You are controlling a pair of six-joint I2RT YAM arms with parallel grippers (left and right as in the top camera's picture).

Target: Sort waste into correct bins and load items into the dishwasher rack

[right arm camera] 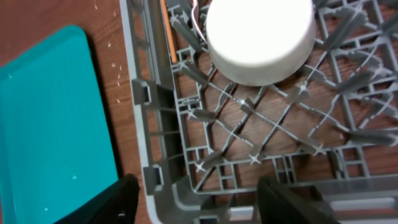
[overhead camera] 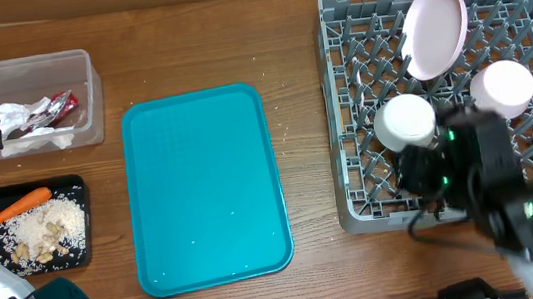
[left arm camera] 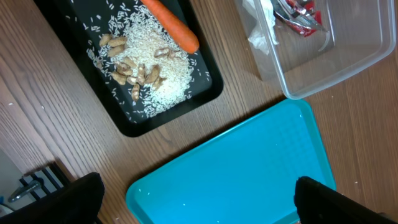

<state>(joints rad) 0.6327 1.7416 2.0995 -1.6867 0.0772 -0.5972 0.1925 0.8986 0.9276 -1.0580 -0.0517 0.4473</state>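
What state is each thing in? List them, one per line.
Plate: on edge in the rack.
Left bowl: upside down in the rack.
Tub: holds napkins and wrapper.
Black tray: holds carrot and scraps.
Left pincer: open, empty.
Right pincer: open, empty.

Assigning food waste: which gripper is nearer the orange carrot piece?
Left. The left gripper hangs beside the shallow black tray holding the orange carrot piece; the right gripper is far off, over the grey plastic dishwasher rack.
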